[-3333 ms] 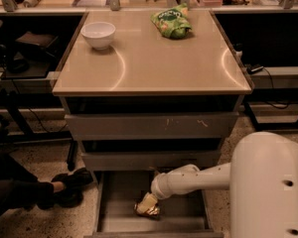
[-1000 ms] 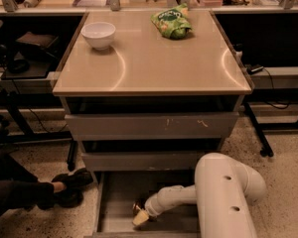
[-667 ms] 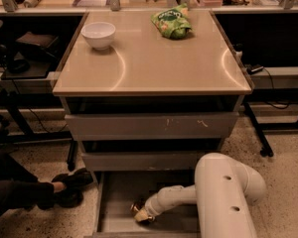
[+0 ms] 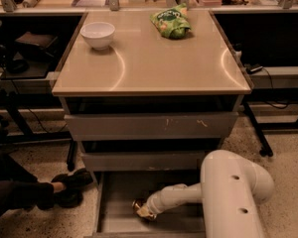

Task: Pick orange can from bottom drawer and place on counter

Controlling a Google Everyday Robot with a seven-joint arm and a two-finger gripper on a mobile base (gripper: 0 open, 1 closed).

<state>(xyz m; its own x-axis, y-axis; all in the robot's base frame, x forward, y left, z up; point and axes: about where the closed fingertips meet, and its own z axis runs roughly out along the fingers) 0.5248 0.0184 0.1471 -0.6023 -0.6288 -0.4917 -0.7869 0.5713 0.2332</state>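
Observation:
The bottom drawer (image 4: 120,195) stands pulled open below the two closed grey drawers. The orange can (image 4: 138,207) lies on its floor toward the left of the middle, shiny and gold-orange. My gripper (image 4: 145,210) reaches into the drawer from the right at the end of the white arm and sits right against the can, partly covering it. The counter (image 4: 154,61) is the glossy beige top of the cabinet, well above the gripper.
A white bowl (image 4: 98,34) stands at the counter's back left and a green snack bag (image 4: 171,22) at its back middle. A person's dark shoe (image 4: 72,181) and leg lie on the floor left of the drawer. Black desks flank the cabinet.
The arm has lowered since 3.3 s ago, and the gripper and can sit further left in the drawer. Over the last second little has moved.

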